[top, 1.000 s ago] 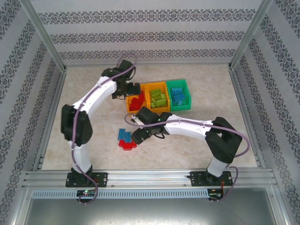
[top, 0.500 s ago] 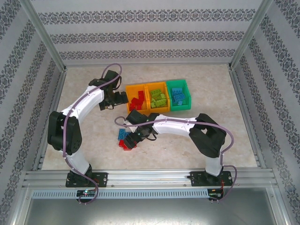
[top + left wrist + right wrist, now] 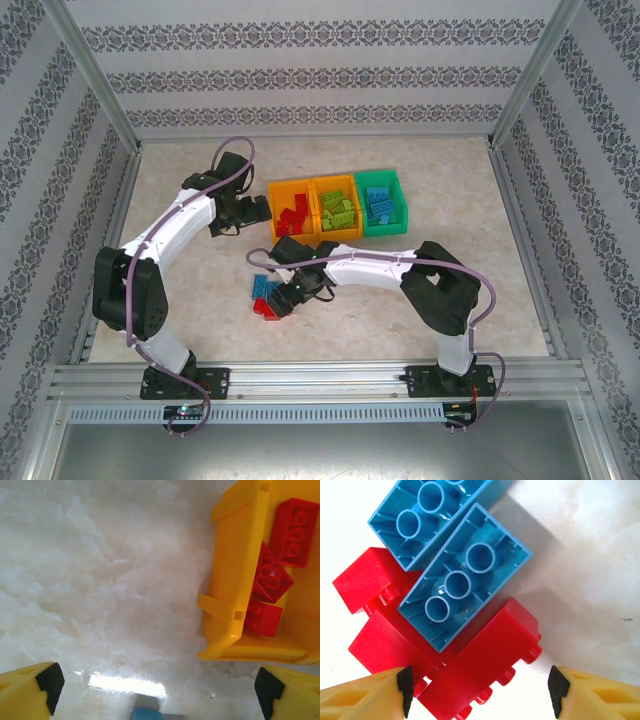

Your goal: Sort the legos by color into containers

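On the table lies a small pile of legos: upside-down blue bricks (image 3: 264,287) (image 3: 465,585) resting on red bricks (image 3: 268,308) (image 3: 485,665). My right gripper (image 3: 285,298) (image 3: 480,690) hangs open just over this pile, its pads either side of the nearest red brick. The left orange bin (image 3: 290,184) (image 3: 235,570) holds red bricks (image 3: 272,575). Green bricks fill the middle orange bin (image 3: 333,181), and blue ones the green bin (image 3: 378,175). My left gripper (image 3: 262,209) (image 3: 156,690) is open and empty, low over bare table just left of the red-brick bin.
The three bins stand in a row at the table's middle back. Metal frame posts and patterned walls ring the table. A bit of blue (image 3: 146,714) shows at the bottom edge of the left wrist view.
My left gripper has drawn back from above the left orange bin to the table beside it. The right gripper has swung left and down onto the brick pile.
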Controlling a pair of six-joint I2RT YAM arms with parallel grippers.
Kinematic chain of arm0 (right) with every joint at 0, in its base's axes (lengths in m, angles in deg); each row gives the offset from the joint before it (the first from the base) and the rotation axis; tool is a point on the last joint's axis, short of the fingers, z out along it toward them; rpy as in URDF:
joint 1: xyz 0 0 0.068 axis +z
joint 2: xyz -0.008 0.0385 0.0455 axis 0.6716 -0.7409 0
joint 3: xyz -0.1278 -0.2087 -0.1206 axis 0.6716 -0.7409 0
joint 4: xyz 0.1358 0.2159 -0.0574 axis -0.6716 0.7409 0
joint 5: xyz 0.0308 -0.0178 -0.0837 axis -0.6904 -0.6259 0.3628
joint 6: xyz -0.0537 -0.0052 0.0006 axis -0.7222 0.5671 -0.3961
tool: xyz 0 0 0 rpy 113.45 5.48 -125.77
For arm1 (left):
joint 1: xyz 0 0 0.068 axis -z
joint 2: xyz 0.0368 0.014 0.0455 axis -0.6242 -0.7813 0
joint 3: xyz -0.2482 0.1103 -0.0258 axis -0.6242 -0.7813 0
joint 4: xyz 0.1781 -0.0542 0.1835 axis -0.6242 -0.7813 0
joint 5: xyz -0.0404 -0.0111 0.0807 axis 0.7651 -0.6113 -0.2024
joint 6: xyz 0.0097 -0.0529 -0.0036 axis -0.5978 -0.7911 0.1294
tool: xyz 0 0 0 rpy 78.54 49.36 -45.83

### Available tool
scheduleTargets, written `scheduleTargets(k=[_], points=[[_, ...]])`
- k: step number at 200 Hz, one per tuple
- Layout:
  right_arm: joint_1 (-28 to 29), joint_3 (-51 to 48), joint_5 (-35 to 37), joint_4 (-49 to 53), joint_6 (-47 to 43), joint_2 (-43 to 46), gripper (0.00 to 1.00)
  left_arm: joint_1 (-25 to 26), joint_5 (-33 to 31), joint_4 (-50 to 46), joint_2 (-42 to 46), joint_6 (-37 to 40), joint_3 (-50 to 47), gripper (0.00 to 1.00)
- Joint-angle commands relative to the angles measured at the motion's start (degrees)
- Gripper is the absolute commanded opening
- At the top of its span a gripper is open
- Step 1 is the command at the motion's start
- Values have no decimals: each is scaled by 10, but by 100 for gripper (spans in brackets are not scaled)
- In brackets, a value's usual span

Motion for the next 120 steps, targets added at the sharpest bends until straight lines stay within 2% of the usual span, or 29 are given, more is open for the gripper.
scheduleTargets(k=[1, 76, 120], points=[[-24, -26, 48, 31, 0, 5, 72, -7, 4, 17, 15, 5, -7, 100], [-70, -59, 57, 43, -29, 38, 72, -7, 12, 21, 9, 2, -7, 100], [-57, -52, 15, 27, -79, 37, 74, -7, 14, 22, 7, 2, -7, 100]])
